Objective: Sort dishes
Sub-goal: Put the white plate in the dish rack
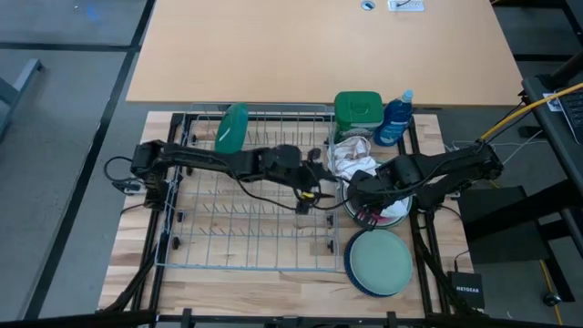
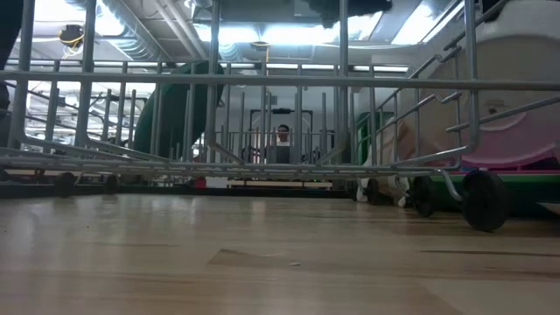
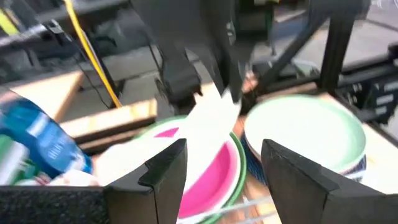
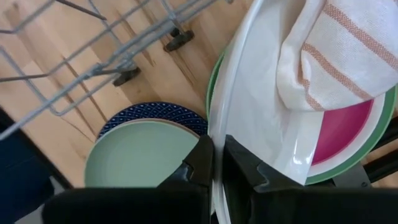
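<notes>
The right gripper (image 4: 217, 163) is pinching the rim of a white plate (image 4: 261, 106), its two fingers closed tight on the edge and tilting the plate up off the stack beside the dish rack (image 1: 246, 196); under it are lying a pink plate (image 4: 339, 127) and a light green plate (image 4: 382, 118), and the striped cloth (image 4: 333, 53) is draping over the white plate's far side; this looks like the lift that comes before slotting the plate into the rack. To do it well, the arm should be raising the plate slowly and steeply enough that the cloth slides away rather than dragging along; the grip is sitting on a thin glazed rim, so any quick swing is likely risking a slip. A second stack, a pale teal plate (image 1: 381, 259) on a navy plate (image 4: 155, 112), is resting on the table just nearer the front edge, and the white plate's lower edge should be clearing it. The left gripper (image 3: 214, 165) is hovering over the rack's right side with its fingers parted and holding nothing, facing the stack; it is seeming well placed to receive or steady the plate. A dark green plate (image 1: 231, 128) is already standing on edge at the rack's back; the white one would probably be going into a free slot near it, kept upright between the wires.
</notes>
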{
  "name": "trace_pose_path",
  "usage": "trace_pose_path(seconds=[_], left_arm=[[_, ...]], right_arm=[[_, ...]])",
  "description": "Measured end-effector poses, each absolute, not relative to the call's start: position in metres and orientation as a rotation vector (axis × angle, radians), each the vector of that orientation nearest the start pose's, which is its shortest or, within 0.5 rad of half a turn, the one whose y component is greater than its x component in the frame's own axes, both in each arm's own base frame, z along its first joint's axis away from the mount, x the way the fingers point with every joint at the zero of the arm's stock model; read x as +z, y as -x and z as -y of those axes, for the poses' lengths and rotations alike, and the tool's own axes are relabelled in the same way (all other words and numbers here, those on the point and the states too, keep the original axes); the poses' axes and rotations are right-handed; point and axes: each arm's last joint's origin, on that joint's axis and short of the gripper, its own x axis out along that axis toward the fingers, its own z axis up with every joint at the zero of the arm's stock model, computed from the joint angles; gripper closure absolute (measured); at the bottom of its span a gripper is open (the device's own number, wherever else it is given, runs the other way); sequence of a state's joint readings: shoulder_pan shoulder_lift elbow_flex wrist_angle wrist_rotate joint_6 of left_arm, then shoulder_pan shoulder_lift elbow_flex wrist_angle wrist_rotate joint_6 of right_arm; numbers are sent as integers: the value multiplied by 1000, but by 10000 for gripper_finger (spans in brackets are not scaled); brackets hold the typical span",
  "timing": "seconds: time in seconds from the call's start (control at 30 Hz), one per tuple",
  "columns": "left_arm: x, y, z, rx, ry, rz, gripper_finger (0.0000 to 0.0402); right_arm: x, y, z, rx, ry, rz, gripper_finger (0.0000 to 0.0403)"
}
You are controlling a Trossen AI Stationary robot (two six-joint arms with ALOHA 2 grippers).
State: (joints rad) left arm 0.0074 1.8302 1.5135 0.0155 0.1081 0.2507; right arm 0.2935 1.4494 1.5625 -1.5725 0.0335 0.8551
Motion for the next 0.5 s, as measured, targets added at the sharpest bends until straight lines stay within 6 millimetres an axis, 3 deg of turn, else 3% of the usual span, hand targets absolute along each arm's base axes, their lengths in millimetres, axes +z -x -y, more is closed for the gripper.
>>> trace_pose_path(seconds=[0.5], left_arm=[[310, -468, -7, -187, -295, -337, 206]], right_arm=[[381, -226, -67, -347, -474, -1319, 382]])
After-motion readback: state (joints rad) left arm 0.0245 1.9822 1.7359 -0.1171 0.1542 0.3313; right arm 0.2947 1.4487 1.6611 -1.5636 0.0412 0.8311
